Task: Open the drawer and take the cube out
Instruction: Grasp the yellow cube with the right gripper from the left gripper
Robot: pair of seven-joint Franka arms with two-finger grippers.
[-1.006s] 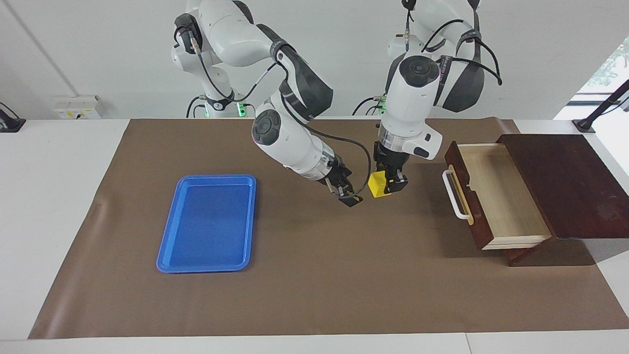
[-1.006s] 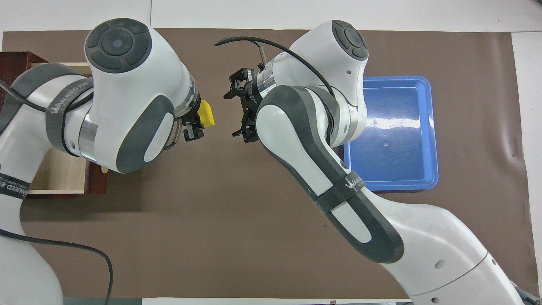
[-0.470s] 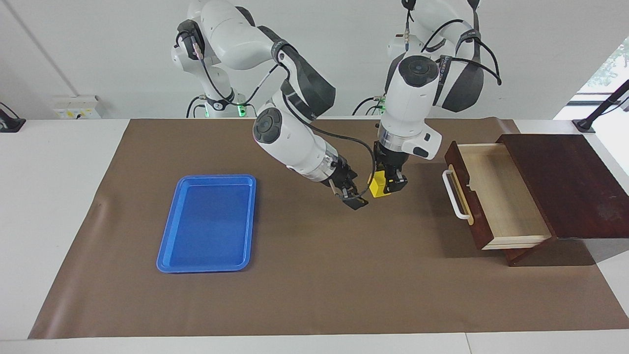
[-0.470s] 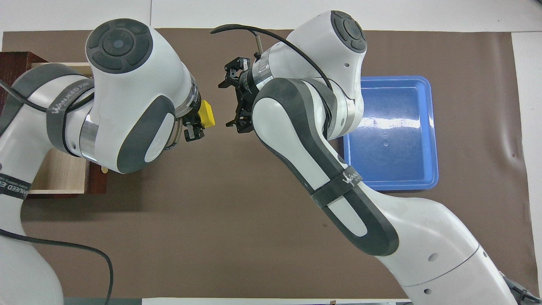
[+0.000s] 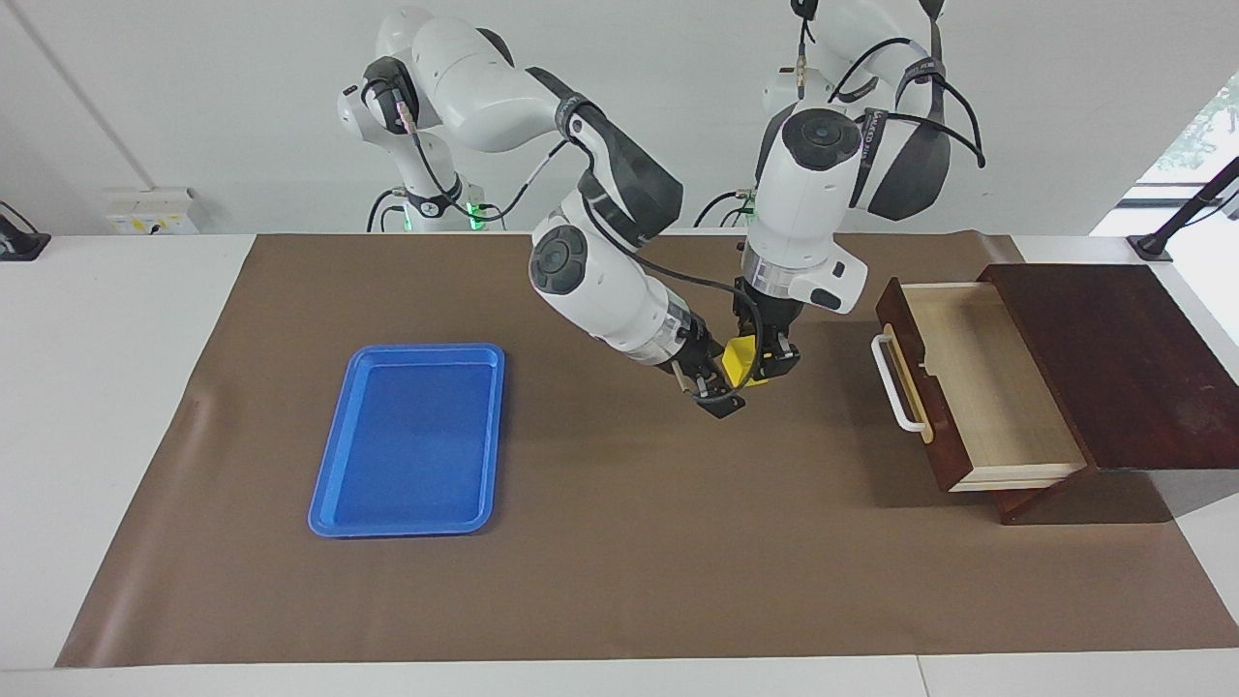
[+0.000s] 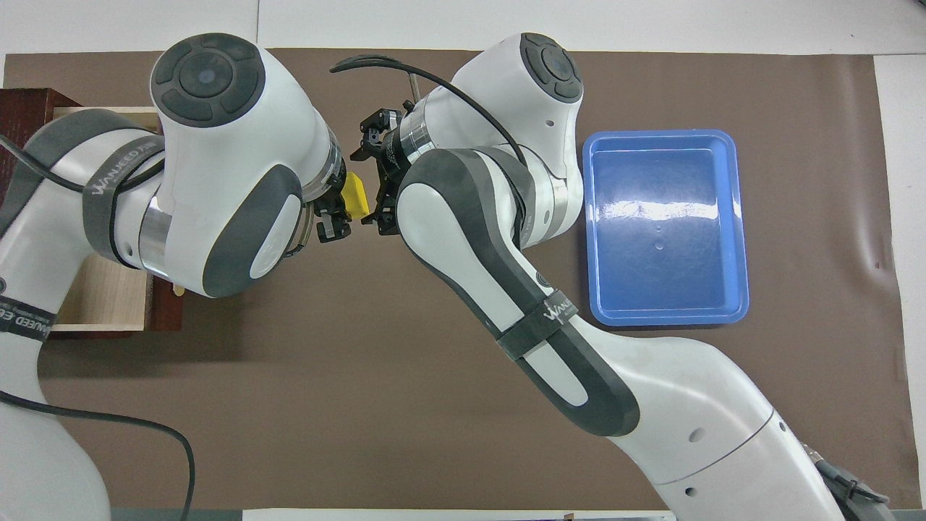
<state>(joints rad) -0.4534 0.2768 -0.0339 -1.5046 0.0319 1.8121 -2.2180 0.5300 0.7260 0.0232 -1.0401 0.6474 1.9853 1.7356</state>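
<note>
Drawer [image 5: 978, 387] pulled open, interior bare. Cube [image 5: 738, 361] already out, clamped in left hand [image 5: 765, 366] above the tabletop [image 5: 619, 542] mat. Right hand [image 5: 721, 387] spread apart, closing around cube. Handover apparently remaining, perhaps toward blue tray [image 5: 411, 440].

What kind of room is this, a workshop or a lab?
Probably a robotics lab: two white robot arms stand at a table with a brown mat, on it only a blue tray and an open drawer.
</note>
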